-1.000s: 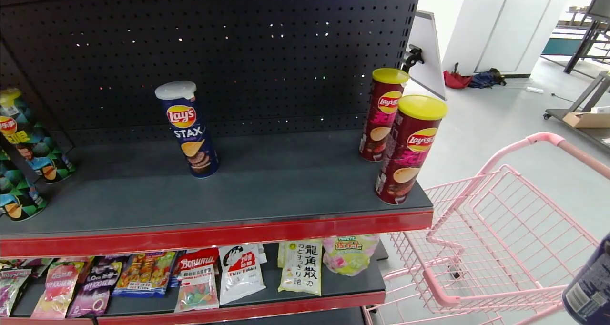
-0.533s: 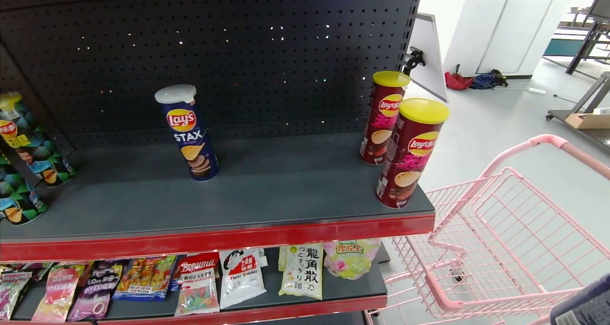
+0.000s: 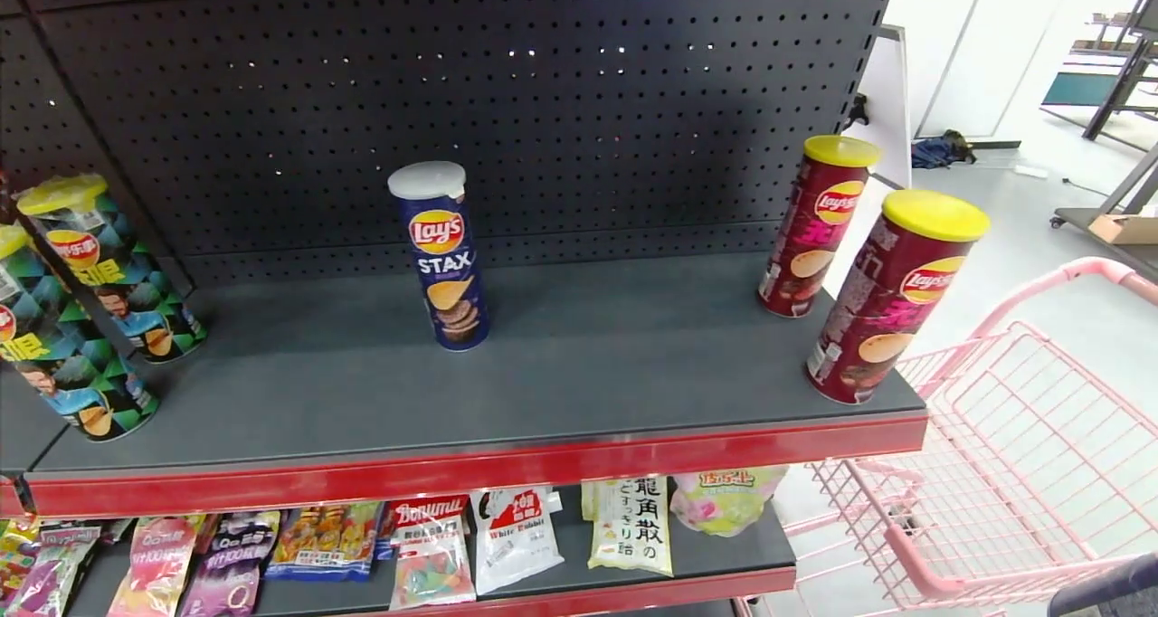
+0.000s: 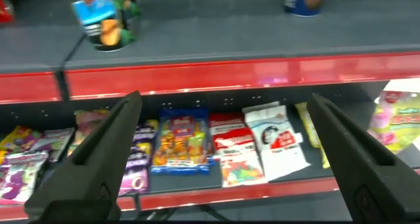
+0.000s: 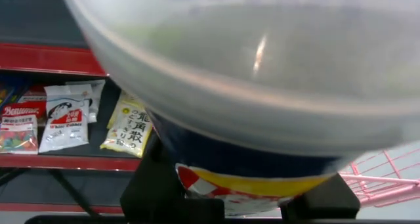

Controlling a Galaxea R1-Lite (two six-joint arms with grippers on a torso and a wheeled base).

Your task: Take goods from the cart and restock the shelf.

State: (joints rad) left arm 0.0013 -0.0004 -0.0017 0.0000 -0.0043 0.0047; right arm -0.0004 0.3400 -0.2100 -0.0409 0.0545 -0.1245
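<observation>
Near pink cart (image 3: 915, 570), half-hidden blue can (image 3: 1108, 592)

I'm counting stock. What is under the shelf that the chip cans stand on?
A lower shelf with a row of snack bags lying along its front. The upper shelf hides whatever sits farther back.
</observation>
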